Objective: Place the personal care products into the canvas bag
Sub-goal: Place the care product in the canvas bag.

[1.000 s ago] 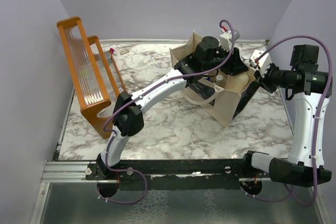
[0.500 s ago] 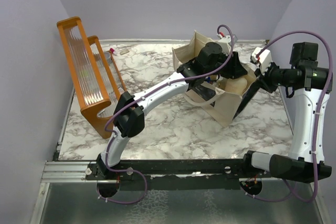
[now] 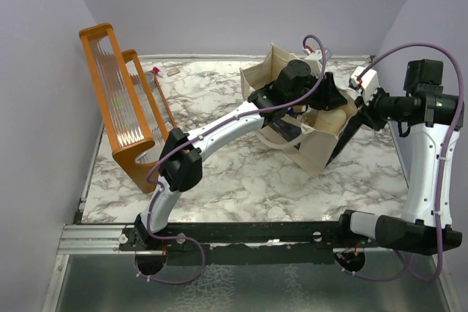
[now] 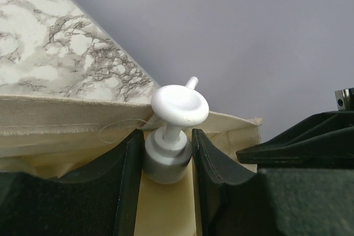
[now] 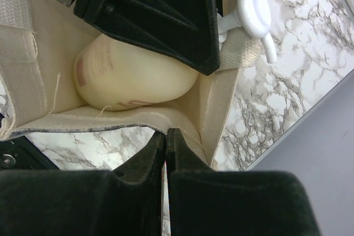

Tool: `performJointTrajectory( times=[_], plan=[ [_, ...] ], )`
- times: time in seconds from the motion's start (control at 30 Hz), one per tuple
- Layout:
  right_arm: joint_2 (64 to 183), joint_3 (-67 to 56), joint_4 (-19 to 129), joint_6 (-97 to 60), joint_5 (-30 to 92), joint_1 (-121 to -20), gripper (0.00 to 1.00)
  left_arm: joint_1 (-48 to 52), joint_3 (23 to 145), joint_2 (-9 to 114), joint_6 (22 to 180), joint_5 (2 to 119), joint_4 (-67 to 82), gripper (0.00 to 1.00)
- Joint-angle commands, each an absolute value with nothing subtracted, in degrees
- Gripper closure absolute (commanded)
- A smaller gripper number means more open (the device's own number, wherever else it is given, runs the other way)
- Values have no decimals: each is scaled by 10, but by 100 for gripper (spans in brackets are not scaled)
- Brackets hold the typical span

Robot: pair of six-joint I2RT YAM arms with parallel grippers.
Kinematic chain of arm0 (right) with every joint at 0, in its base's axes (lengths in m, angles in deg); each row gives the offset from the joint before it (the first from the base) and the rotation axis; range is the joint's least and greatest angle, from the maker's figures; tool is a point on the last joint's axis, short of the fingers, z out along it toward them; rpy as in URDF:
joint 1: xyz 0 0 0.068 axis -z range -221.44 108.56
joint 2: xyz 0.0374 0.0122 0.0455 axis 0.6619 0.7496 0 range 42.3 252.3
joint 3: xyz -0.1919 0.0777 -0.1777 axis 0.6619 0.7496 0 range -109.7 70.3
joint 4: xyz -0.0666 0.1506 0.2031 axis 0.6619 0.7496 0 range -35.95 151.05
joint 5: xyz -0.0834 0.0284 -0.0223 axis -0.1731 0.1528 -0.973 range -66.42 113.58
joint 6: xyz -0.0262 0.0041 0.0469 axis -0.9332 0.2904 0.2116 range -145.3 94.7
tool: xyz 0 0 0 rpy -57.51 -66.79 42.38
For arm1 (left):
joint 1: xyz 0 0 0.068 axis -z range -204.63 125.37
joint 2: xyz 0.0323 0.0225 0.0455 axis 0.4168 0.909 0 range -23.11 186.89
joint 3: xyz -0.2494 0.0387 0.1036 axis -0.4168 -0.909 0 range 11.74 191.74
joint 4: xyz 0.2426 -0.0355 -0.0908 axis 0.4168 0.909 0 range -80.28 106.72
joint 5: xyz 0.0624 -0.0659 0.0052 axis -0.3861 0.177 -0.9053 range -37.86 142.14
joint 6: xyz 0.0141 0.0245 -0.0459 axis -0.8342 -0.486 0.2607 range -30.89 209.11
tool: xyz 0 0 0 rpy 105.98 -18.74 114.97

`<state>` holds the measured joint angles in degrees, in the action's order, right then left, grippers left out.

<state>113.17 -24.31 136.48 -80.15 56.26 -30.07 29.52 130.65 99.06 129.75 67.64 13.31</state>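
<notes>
The left gripper (image 4: 168, 143) grasps the beige pump bottle (image 4: 180, 105) by its collar just inside the rim of the canvas bag (image 4: 66, 120), at two o'clock on the table (image 3: 241, 173), while the right gripper (image 5: 166, 136) is clenched on the bag's three o'clock edge, with bare marble open from four to seven o'clock.

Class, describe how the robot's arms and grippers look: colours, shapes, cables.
The left arm and right arm have white shells with black joint housings; a thin purple cable loops along each. The left gripper and right gripper have blocky matt black fingers.
</notes>
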Motion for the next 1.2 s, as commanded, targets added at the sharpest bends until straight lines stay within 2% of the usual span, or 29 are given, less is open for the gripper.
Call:
performJointTrajectory(
  times=[0.0,0.53,0.83,0.93,1.03,1.13,1.17],
  plan=[
    [1111,-248,1348,-779,562,-297,99,319,1360,990,1352,708,5,100],
    [1107,-241,1348,-770,554,-297,99,316,1423,1024,1339,695,-49,100],
    [1110,-239,1346,-754,560,-296,98,309,1389,1009,1364,760,-130,100],
    [1104,-233,1340,-746,571,-297,91,308,1375,1004,1366,767,-137,100],
    [1096,-227,1332,-737,579,-297,73,308,1369,1002,1363,770,-135,100],
    [1084,-226,1325,-734,593,-297,62,308,1367,1000,1358,770,-124,100],
    [1078,-226,1322,-730,597,-297,55,309,1365,999,1357,771,-122,100]
  ],
)
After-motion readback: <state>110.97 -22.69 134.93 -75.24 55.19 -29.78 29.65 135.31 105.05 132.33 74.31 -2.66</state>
